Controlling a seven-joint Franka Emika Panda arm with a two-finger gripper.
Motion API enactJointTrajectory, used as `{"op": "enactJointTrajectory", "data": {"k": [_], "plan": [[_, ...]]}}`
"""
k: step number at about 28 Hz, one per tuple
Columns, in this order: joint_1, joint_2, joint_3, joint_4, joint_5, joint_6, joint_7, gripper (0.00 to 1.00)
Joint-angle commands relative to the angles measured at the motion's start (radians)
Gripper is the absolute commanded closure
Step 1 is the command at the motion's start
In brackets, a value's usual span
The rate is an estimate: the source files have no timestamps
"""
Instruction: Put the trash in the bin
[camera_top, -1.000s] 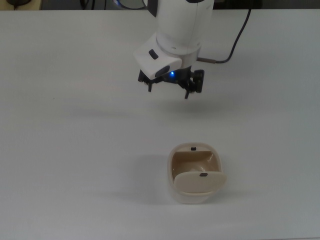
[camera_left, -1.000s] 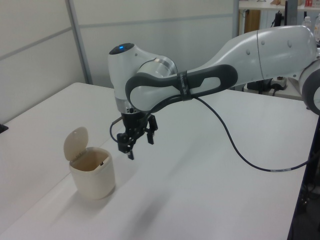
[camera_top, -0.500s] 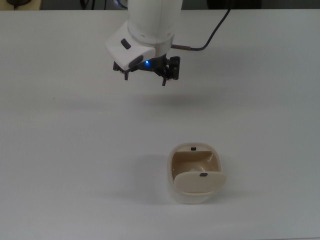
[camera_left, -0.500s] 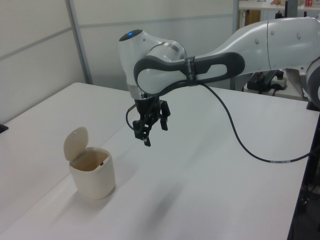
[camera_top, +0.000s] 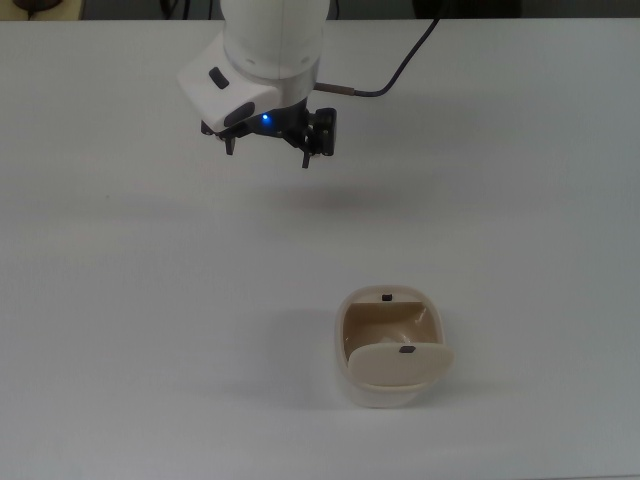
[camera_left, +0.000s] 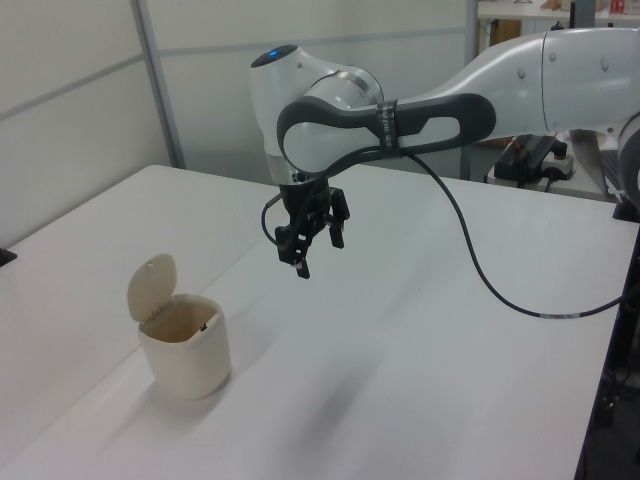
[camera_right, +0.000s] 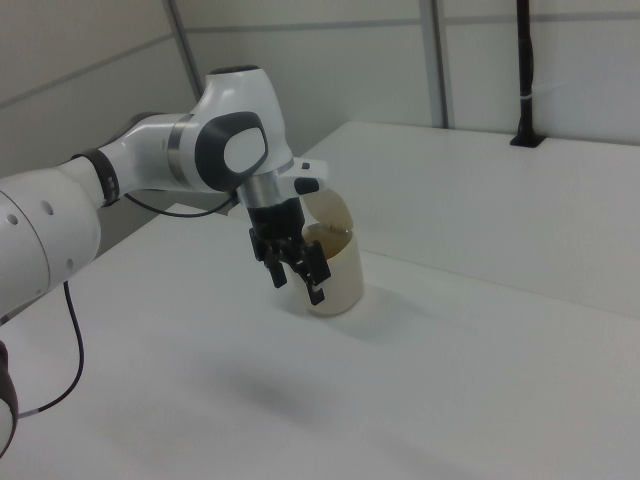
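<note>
I've got the gripper (camera_top: 268, 152) up in the air, fingers spread, nothing between them. The bin (camera_top: 390, 348) sits well apart from it, toward the bottom right in the top view; in the left view the bin (camera_left: 184, 344) is down and left of the gripper (camera_left: 318, 244). No trash on the table (camera_top: 130, 300) in any view, and I can't make out a wad inside the bin. Looks like drop done, but that's my read. The bin is smooth beige plastic with a rounded-square rim; its lid (camera_left: 151, 285) stands upright, mouth open. The table is plain matte white.
</note>
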Motion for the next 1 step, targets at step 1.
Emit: {"op": "enactJointTrajectory", "data": {"k": [1], "plan": [[-0.006, -0.015, -0.010, 0.003, 0.028, -0.029, -0.036, 0.00]]}}
